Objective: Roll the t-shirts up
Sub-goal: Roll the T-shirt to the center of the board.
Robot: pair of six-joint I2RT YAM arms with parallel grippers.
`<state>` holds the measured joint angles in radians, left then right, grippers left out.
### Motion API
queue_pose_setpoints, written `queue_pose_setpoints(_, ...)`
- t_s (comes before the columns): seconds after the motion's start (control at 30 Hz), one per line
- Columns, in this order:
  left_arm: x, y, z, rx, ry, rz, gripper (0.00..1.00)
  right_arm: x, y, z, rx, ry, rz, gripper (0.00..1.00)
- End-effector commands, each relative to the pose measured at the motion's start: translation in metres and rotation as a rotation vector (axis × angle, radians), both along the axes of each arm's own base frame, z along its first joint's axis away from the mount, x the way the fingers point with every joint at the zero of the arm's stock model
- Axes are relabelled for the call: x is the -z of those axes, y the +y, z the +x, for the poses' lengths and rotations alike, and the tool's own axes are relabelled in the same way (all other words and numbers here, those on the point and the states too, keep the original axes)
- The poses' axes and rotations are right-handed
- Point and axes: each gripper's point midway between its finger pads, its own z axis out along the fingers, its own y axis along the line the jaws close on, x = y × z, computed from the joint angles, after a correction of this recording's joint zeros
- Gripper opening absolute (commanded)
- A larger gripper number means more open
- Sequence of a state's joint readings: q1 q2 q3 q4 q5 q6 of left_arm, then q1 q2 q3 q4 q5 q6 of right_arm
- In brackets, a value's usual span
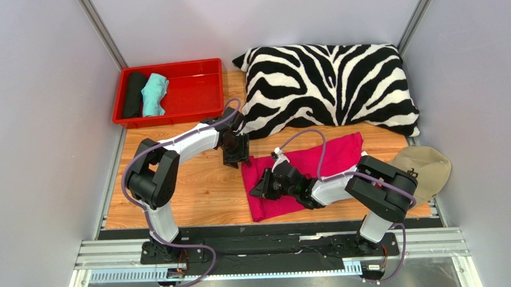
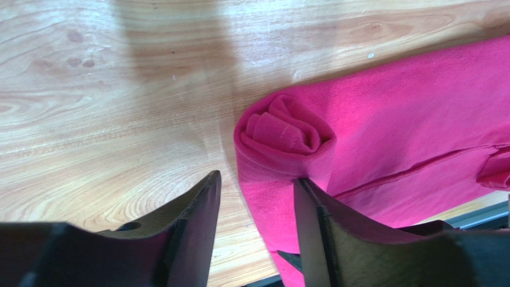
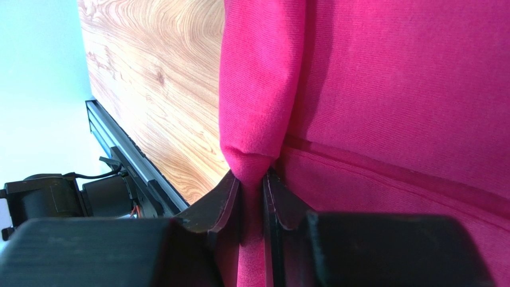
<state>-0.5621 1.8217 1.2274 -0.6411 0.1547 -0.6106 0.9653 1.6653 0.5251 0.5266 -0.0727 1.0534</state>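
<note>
- A magenta t-shirt lies on the wooden tabletop in front of a zebra-striped pillow. It stretches from the near middle of the table toward the far right.
- The left gripper hangs over the shirt's far left corner, pointing down, just beside the pillow's near left corner.
- Seen from the left wrist, the left gripper has its jaws spread, with nothing clamped between them. The right finger overlaps the edge of the pink cloth, and the left finger stands over bare wood.
- Just ahead of those fingers, the shirt's end is curled into a small, tight spiral roll resting on the table.
- The right gripper reaches across the shirt to its left edge, low to the table.
- From the right wrist, the right gripper is pressed together on a raised fold of the magenta fabric, which bunches into a ridge rising away from the fingertips.
- A red tray sits at the far left corner, holding a black fabric roll and a teal fabric roll side by side, touching.
- A beige cap rests at the table's right edge, just beside the right arm's elbow.
</note>
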Motion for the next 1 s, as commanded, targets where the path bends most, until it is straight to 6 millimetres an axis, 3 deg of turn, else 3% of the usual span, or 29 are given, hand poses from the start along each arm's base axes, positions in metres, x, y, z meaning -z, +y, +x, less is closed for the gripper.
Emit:
queue_pose_setpoints(0.0, -0.021, 0.002, 0.005, 0.035, -0.069, -0.007, 0.6, 0.002, -0.002, 0.002, -0.012, -0.019, -0.047, 0.18)
queue_pose_setpoints(0.17, -0.025, 0.007, -0.004, 0.016, -0.085, 0.111, 0.67, 0.005, -0.002, 0.004, -0.009, -0.021, -0.071, 0.17)
queue_pose_setpoints(0.37, -0.023, -0.006, -0.001, -0.037, -0.076, 0.087, 0.71, 0.009, -0.002, 0.004, -0.01, -0.02, -0.081, 0.15)
queue_pose_setpoints(0.63, -0.023, -0.019, 0.003, -0.053, -0.079, 0.029, 0.72, 0.01, 0.0, 0.003, -0.016, -0.019, -0.079, 0.14)
queue_pose_setpoints(0.83, -0.01, -0.021, 0.005, -0.059, -0.053, 0.056, 0.73, 0.012, 0.0, 0.003, -0.015, -0.017, -0.081, 0.14)
queue_pose_setpoints(0.97, -0.004, -0.012, 0.011, -0.085, -0.059, 0.12, 0.72, 0.014, 0.0, 0.004, -0.01, -0.013, -0.078, 0.14)
